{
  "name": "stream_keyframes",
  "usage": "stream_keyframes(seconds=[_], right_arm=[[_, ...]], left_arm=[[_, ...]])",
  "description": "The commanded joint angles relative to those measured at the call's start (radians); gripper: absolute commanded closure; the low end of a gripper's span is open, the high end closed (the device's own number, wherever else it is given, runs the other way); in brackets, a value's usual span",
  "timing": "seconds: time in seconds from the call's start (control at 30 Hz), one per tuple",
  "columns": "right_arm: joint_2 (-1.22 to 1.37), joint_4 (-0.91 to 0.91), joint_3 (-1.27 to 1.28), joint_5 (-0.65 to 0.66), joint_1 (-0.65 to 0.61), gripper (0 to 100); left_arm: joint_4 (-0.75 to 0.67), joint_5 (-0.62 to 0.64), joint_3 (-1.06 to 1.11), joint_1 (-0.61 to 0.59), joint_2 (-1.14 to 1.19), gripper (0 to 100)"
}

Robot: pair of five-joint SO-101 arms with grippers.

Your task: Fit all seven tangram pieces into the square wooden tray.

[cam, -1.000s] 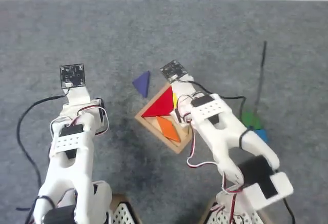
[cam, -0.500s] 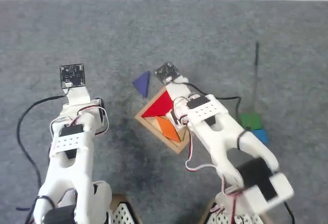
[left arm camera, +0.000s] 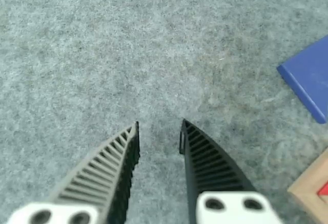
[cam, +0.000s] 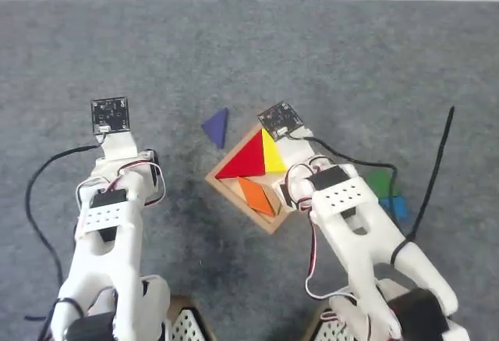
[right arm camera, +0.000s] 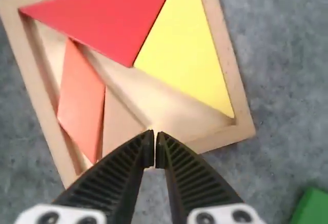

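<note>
**Yellow seated, right arm backed off**

- Change: the right arm (cam: 351, 216) has swung back toward its own side. Half a second ago its wrist sat over the tray (right arm camera: 225, 55) and hid most of the yellow.
- The yellow triangle (right arm camera: 189, 49) now lies flat in the tray, edge to edge with the red triangle (right arm camera: 107, 14).
- The right gripper (right arm camera: 154, 138) hangs over the tray's near rim, jaws pinched almost together and holding nothing. I read that as placement done and the arm free.
- The orange piece (right arm camera: 82, 101) is in the same spot as in the earlier frames. Bare wood shows between it and the yellow.
- The left gripper (left arm camera: 159, 129) is over bare worktop (left arm camera: 77, 39), jaws moderately apart and empty. The left arm's pose is the same across all three high frames.
- The blue triangle (cam: 217, 126) hasn't moved. It's on the worktop near the tray's far corner.
- Also still out: the green piece (cam: 383, 179) and a small blue piece (cam: 399, 207) just beside it, on the right arm's side.

Status: four in the tray, at least three loose, so roughly halfway. The blue triangle sits closer to the left arm and the green pair to the right, so either arm could take the next pick.
</note>
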Motion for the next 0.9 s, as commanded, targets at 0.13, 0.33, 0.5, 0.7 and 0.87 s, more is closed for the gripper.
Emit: stream_keyframes(seconds=[0.13, 0.33, 0.5, 0.7, 0.87], right_arm=[[0.105, -0.051, -0.017, 0.006, -0.008, 96.7], [0.182, -0.05, -0.071, 0.012, -0.025, 96.8], [0.228, -0.042, -0.123, 0.014, -0.094, 96.8], [0.317, -0.039, -0.216, 0.014, -0.105, 96.8], [0.374, -0.038, -0.282, 0.014, -0.107, 96.8]], left_arm=[[-0.025, -0.008, -0.008, 0.009, 0.002, 88], [-0.025, -0.008, -0.008, 0.009, 0.002, 88], [-0.025, -0.008, -0.008, 0.009, 0.002, 88], [-0.025, -0.008, -0.008, 0.009, 0.002, 88], [-0.025, -0.008, -0.008, 0.009, 0.002, 88]])
